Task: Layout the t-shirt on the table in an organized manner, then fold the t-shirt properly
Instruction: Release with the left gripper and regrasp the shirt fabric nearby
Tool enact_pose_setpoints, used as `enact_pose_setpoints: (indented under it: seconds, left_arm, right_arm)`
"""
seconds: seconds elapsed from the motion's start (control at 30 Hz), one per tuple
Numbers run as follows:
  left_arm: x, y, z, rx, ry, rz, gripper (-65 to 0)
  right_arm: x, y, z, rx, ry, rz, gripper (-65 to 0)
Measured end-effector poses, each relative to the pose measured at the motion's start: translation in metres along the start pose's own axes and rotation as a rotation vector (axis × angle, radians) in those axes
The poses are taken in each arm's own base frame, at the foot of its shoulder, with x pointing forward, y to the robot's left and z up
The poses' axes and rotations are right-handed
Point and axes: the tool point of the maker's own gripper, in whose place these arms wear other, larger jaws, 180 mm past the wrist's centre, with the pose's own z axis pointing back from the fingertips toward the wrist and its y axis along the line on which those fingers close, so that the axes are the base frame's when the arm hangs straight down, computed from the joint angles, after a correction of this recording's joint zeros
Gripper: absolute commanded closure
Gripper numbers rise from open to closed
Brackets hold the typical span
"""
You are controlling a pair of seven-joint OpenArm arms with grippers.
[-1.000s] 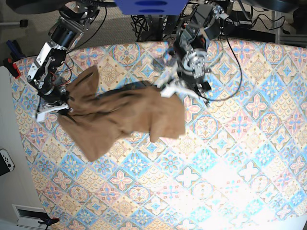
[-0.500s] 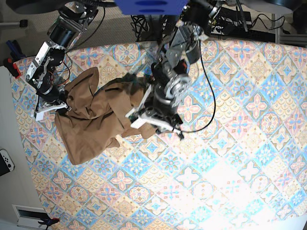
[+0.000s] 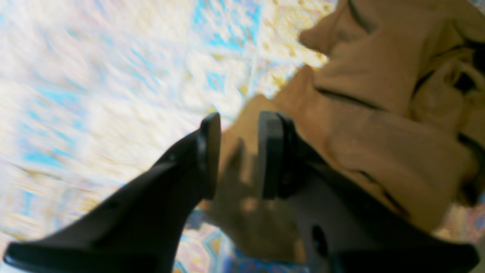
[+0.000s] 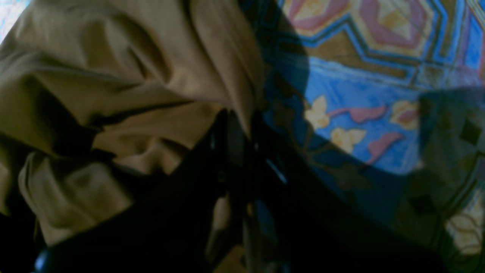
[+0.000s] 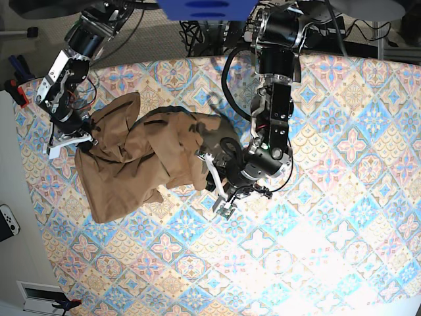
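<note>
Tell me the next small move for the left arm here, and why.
Probably ease the left gripper forward and close on the t-shirt edge. Its jaws stand apart with only the hem's corner showing between them, gripping nothing, while the right gripper is shut on the cloth at the far side. The shirt lies bunched on the table, so a second hold seems needed to spread it.

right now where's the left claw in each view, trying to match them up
Base: the left claw sits just right of centre, open, at the lower right edge of the t-shirt.
Left wrist: the left claw is bottom centre, open, a shirt corner showing between its two parts.
Right wrist: not in view; only the right claw, shut on the t-shirt.
Shared landmark: the tan t-shirt on the patterned table.
</note>
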Motion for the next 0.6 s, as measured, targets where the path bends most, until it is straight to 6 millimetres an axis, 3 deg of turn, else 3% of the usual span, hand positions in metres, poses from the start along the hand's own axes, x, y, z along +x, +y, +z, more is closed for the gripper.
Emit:
enact_pose_setpoints:
  seconds: [0.17,0.3,0.47,0.6]
  left_arm:
    - [-0.026,-0.009,-0.022,-0.039,0.079,0.161,-40.3]
    - [-0.046,-0.009,-0.032,-0.045,0.139,0.189,-49.6]
    - [-0.055,-0.011,-0.051,-0.056,0.132,0.210,-47.7]
    - [-0.064,-0.024,-0.077,-0.098,0.214,0.159,-39.9]
  right_arm:
    - [-0.002,-0.002,0.001,-0.001,0.005,0.000,0.0]
    - [-0.002,-0.001,0.001,-0.001,0.002,0.000,0.0]
    - [-0.002,-0.001,0.001,-0.001,0.003,0.000,0.0]
    - [-0.002,-0.001,0.001,-0.001,0.005,-0.001,0.0]
